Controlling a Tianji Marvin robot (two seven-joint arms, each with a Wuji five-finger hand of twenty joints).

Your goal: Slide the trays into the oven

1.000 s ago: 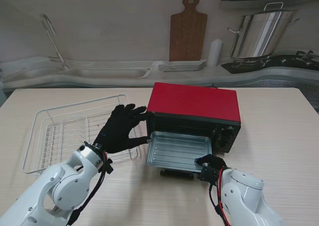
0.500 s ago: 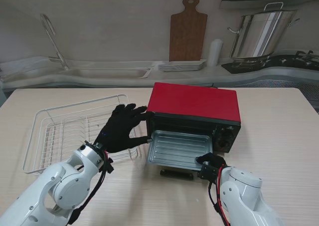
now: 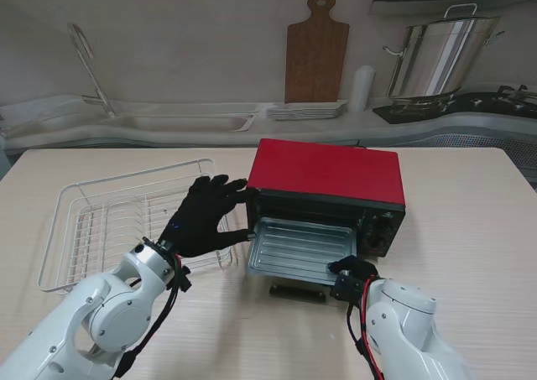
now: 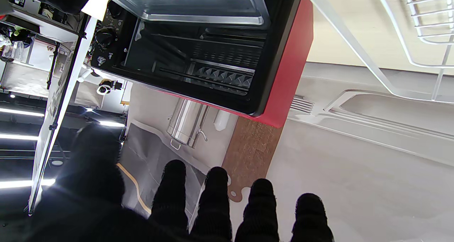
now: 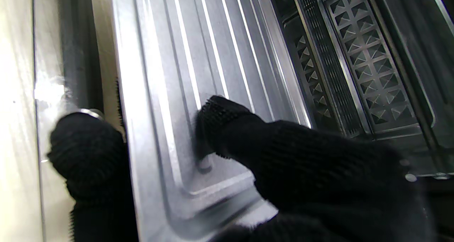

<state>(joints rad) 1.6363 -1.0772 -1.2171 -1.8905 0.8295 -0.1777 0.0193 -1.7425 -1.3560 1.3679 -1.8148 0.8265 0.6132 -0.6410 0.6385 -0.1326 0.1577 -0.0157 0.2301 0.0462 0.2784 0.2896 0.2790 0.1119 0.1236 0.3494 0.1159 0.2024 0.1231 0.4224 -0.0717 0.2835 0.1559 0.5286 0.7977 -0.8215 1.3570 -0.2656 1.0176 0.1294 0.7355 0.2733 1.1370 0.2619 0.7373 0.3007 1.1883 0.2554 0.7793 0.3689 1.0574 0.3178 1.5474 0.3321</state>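
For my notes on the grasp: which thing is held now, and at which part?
The right hand pinches the metal tray at its near right corner. The left hand holds nothing, resting open against the oven.

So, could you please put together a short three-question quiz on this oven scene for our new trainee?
1. True or false: the tray sits fully inside the red oven.
2. Which hand grips the tray's near corner: A) left hand B) right hand?
3. What stands on the table left of the oven?

Key: 1. False, it sticks out of the front. 2. B. 3. A white wire dish rack.
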